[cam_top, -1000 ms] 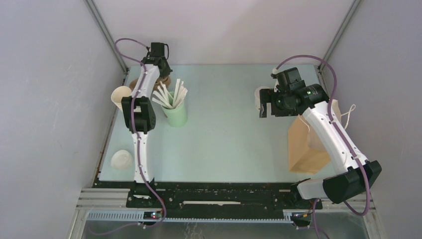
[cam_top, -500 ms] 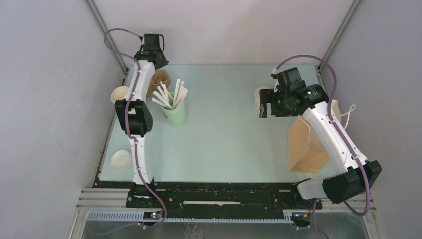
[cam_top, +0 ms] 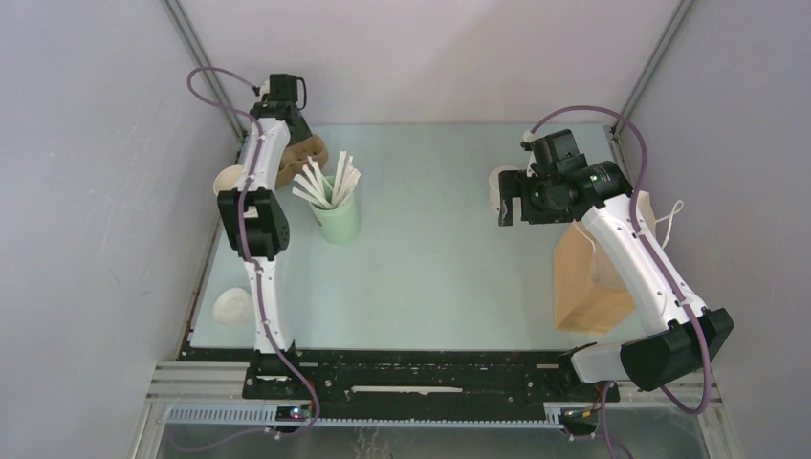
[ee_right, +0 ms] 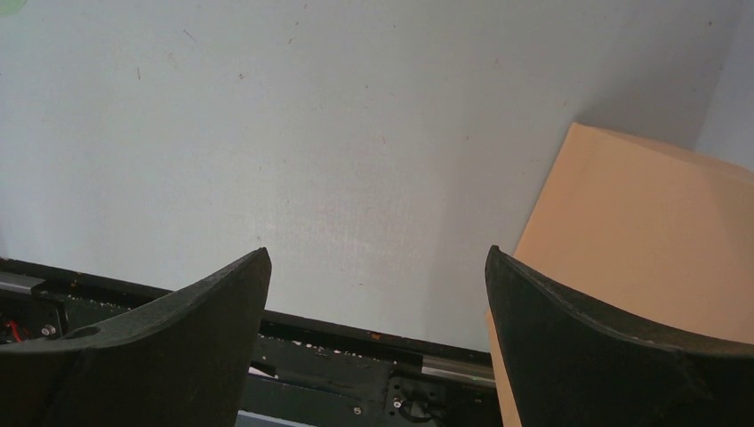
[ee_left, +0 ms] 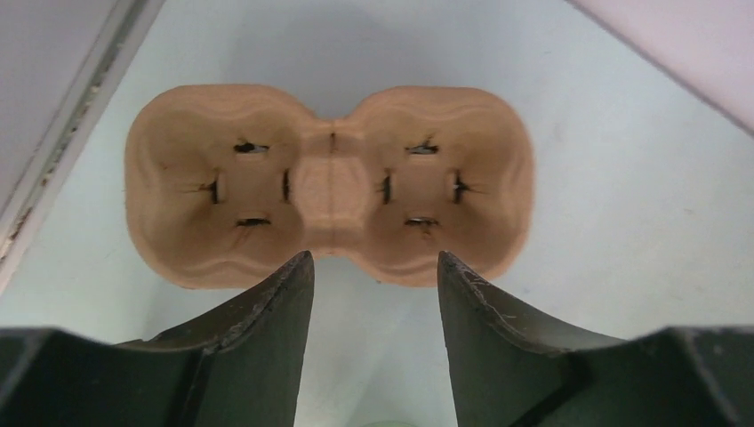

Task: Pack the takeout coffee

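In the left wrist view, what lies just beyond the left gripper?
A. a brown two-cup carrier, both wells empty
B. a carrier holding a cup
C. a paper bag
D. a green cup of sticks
A: the brown carrier beyond the left gripper has two wells, both empty.

Cup carrier (ee_left: 329, 182) far left, stick cup (cam_top: 338, 220) before it, takeout coffee (cam_top: 496, 187) far right, paper bag (cam_top: 585, 287) before it.

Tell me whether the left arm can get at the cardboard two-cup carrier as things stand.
Probably yes. The carrier lies flat just beyond the left fingers, which stand apart with nothing between them, and both its wells are empty.
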Tool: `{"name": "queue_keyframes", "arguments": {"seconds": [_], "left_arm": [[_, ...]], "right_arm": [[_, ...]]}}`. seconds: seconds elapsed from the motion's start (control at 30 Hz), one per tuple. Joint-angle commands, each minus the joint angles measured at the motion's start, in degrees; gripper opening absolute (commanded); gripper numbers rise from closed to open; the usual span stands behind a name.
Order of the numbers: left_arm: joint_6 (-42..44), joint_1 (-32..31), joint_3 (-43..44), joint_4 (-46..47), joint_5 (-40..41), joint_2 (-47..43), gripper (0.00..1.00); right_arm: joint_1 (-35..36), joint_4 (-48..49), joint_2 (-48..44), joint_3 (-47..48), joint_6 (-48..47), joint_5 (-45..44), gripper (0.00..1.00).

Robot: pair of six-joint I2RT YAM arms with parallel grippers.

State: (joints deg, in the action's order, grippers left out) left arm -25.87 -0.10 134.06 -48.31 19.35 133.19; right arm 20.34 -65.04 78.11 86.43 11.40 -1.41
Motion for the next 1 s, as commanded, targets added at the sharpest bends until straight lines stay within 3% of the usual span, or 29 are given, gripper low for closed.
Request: {"name": "queue_keyframes", "arguments": {"seconds": [0.0,0.17,0.47,0.97], "left_arm": [[1.11,-0.08,2.34,-4.08,5.79,2.25,0.6],[0.89,1.6,2.17,-4.73,8.02,3.83,0.64],[0.97,2.65,3.16,-1.01,5.18,5.75,0.7],[0.72,3.09,4.91,2.87,1.1,7.79,0.55]], "right_arm": [[-0.12,0.33,-0.9,2.17,-0.06,0.36,1.0],[-0.11,0.2,-0.94,2.07,0.02,0.27,0.99],[-0.19,0.24,-1.03,1.81,-0.06,-0.25,0.99],[-0.3,0.2,-0.52,1.71,-0.13,-0.3,1.0]]}}
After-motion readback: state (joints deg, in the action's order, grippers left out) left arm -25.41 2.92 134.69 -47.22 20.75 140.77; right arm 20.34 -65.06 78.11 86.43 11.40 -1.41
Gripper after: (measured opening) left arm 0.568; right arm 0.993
